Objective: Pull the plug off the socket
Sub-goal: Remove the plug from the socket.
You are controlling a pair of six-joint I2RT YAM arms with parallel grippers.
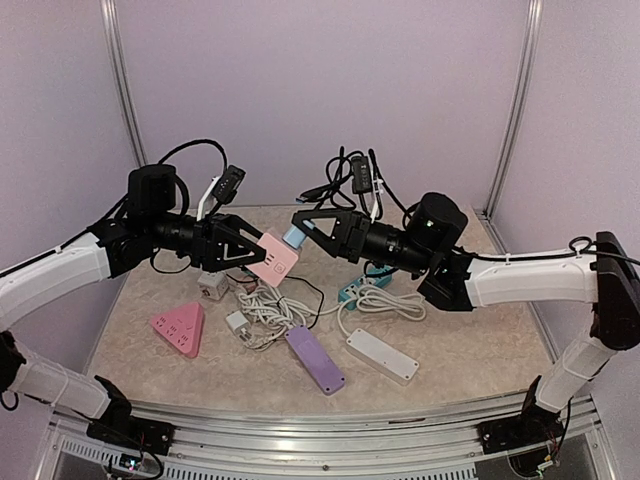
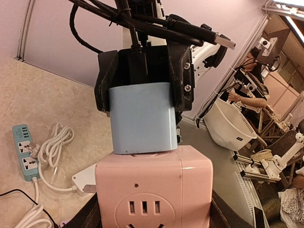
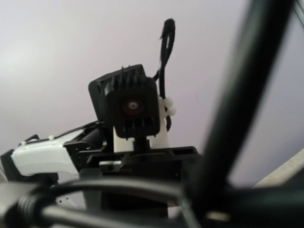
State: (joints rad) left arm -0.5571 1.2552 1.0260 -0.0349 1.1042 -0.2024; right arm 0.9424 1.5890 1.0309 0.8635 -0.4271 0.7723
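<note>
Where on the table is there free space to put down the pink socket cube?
Bare tabletop lies right of the white rectangular power strip, and along the near edge left of the purple power strip, below the pink triangular power strip. The centre is crowded with tangled white cables.

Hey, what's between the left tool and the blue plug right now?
The pink socket cube, held in the left tool, with the blue plug plugged into it; the top view shows it.
</note>
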